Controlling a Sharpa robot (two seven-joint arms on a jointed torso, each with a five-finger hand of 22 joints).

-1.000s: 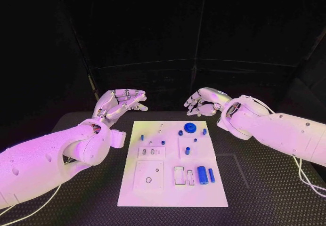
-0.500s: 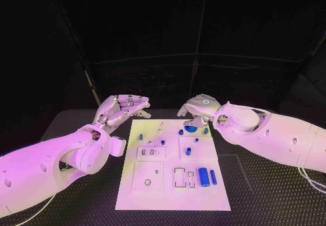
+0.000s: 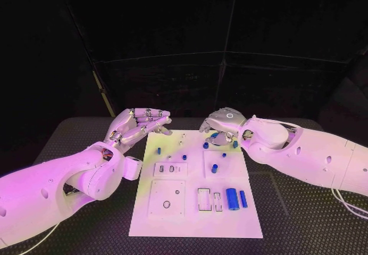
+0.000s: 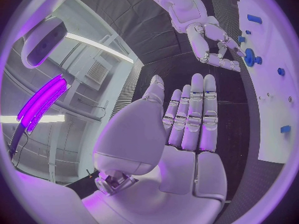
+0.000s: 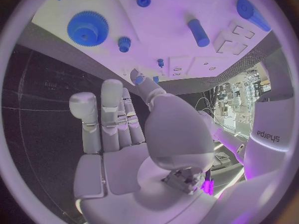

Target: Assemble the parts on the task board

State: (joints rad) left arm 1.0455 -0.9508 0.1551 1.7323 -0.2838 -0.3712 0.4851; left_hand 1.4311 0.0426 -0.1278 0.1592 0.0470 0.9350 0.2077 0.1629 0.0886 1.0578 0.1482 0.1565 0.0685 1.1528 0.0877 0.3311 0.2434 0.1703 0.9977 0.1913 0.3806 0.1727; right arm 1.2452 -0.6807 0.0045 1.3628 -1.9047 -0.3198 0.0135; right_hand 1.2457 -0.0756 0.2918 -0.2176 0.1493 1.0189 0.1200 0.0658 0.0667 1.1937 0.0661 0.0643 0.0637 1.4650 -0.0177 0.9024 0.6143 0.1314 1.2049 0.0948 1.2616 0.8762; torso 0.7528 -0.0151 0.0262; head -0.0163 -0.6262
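The task board lies mid-table, carrying two blue gears at its far end and two blue cylinders near its right edge. The left hand and right hand hover beyond it, both empty with fingers extended.

In the head view the right silver robot hand covers the large blue toothed gear wheel beneath it. The flat white rectangular task board runs off the rim beside the left robot hand.
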